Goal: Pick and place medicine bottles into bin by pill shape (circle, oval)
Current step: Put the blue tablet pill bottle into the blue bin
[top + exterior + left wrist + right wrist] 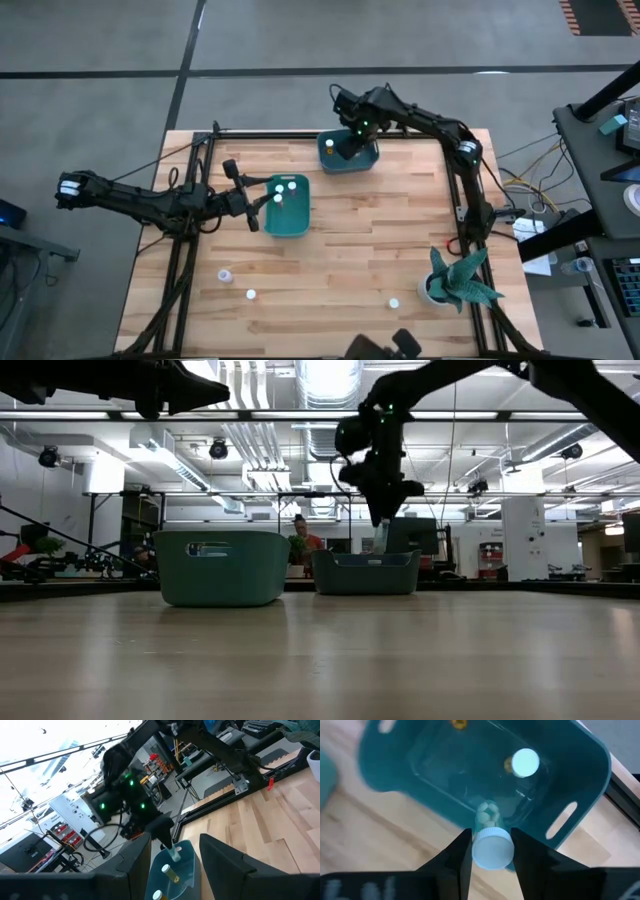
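Bottles sit in both teal bins; right gripper pinches another bottle (left gripper spread).

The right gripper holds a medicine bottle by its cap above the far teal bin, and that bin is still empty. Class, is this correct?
Not quite: the far teal bin is not empty. The right wrist view shows a capped bottle already lying inside. The rest stands: the right gripper holds a medicine bottle by its cap above that bin.
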### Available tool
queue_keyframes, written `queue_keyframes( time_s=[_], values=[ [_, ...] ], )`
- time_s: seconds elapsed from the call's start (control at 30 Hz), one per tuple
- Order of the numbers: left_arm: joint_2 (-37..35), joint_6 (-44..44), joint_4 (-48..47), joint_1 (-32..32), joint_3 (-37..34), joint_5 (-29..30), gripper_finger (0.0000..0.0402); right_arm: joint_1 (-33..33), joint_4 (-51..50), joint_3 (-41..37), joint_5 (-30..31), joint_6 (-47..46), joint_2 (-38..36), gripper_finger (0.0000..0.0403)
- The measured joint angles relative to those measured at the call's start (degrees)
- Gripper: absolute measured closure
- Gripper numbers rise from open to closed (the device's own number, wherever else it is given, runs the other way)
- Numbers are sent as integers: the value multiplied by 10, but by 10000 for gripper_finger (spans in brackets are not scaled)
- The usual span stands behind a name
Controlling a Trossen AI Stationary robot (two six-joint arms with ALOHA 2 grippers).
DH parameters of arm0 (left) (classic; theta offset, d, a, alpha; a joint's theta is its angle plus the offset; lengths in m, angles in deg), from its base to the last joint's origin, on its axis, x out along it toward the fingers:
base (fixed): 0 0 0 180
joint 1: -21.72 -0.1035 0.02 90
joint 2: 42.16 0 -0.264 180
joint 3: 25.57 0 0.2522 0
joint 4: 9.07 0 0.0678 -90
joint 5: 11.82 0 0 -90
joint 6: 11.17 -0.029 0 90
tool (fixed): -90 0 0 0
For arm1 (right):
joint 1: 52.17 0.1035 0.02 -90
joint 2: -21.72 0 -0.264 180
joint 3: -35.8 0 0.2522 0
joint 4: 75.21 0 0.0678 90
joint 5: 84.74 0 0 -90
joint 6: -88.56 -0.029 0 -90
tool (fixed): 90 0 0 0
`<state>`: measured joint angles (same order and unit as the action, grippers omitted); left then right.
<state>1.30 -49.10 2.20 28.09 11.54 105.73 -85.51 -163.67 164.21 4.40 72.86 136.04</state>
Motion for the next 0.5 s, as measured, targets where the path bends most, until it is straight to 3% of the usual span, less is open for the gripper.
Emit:
queue_keyframes(
  time_s=[0.5],
  values=[
    [0,0,0,0,0,0,249,-38,9,-4,13,69,62,292]
  ],
)
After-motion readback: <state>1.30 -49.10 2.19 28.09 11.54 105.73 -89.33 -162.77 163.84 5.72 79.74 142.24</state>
